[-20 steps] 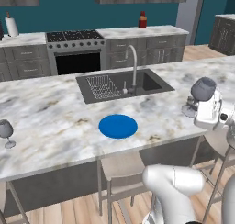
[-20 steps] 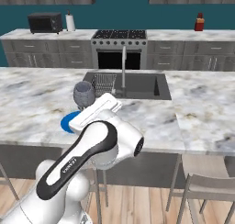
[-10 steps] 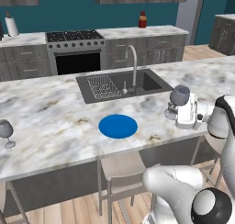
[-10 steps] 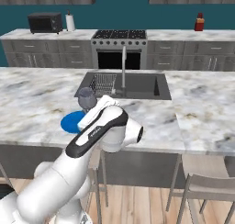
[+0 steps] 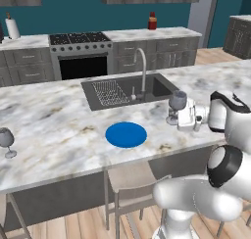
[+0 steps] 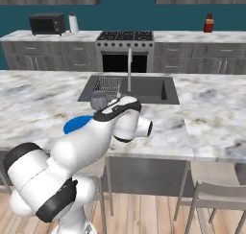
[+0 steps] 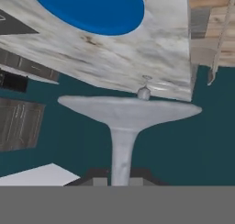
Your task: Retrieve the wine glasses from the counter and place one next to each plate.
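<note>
Glass (image 5: 177,102) stem between closed jaws, right of blue plate (image 5: 126,134).

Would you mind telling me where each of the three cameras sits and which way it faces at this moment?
Left base view: behind the arm's left, looking forward and down over the island; the arm rises at lower right, gripper shut on a wine glass beside the blue plate.
Right base view: behind its right; the arm rises at lower left.
Hand view: along the gripper at the held glass's foot.
Both base views share the sink and stove.
</note>
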Motion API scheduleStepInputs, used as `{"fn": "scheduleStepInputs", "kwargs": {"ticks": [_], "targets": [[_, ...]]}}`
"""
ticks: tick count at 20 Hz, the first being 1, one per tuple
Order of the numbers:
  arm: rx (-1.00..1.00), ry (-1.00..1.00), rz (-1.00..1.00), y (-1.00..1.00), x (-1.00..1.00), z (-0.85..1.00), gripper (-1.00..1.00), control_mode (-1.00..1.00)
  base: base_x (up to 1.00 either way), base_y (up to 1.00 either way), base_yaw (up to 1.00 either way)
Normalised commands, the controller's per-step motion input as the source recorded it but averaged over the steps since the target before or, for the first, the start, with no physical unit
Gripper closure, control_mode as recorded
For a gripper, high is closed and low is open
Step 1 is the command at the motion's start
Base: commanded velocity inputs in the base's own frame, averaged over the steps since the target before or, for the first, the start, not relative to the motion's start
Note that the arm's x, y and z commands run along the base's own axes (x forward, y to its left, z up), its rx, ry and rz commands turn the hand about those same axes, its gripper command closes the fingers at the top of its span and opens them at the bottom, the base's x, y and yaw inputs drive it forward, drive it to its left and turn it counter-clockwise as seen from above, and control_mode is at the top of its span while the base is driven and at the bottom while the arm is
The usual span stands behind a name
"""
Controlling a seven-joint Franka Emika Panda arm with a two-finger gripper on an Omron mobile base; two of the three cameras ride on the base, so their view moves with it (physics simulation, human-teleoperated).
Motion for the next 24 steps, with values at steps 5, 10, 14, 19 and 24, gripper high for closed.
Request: {"fn": "scheduleStepInputs", "kwargs": {"ticks": [5,10,14,19,24], "targets": [[-0.04,0.02,0.04,0.0,0.49,-0.25,1.0,-1.0,0.0,0.0,0.0],[-0.01,0.0,0.06,0.0,0.28,-0.33,1.0,-1.0,0.0,0.0,0.0],[0.0,0.0,0.05,0.0,0.25,-0.38,1.0,-1.0,0.0,0.0,0.0],[-0.01,0.0,0.04,0.0,0.26,-0.32,1.0,-1.0,0.0,0.0,0.0],[0.0,0.04,0.01,0.0,0.29,-0.24,1.0,-1.0,0.0,0.0,0.0]]}}
